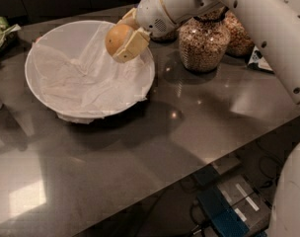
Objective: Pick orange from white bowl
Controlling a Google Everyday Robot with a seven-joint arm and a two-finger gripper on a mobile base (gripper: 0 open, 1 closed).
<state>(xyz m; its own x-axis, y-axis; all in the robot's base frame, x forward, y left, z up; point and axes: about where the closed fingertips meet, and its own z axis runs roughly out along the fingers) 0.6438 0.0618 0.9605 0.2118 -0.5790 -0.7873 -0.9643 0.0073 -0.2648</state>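
The white bowl [29, 83], nearest, holds only crinkled paper [86, 85]; over its far rim the gripper [124, 36] is clamped on the orange [115, 37], clear of the lining and in front of the grain jars [203, 41], so the pick looks all but done

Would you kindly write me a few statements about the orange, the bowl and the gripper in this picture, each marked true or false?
1. The gripper is shut on the orange. True.
2. The orange rests on the paper at the bottom of the white bowl. False: it hangs in the gripper above the paper, over the bowl's far right part.
3. The white bowl is lined with crinkled white paper. True.
4. A glass jar of grains stands to the left of the bowl in the picture. False: it stands on the table to the bowl's right, beneath the arm.
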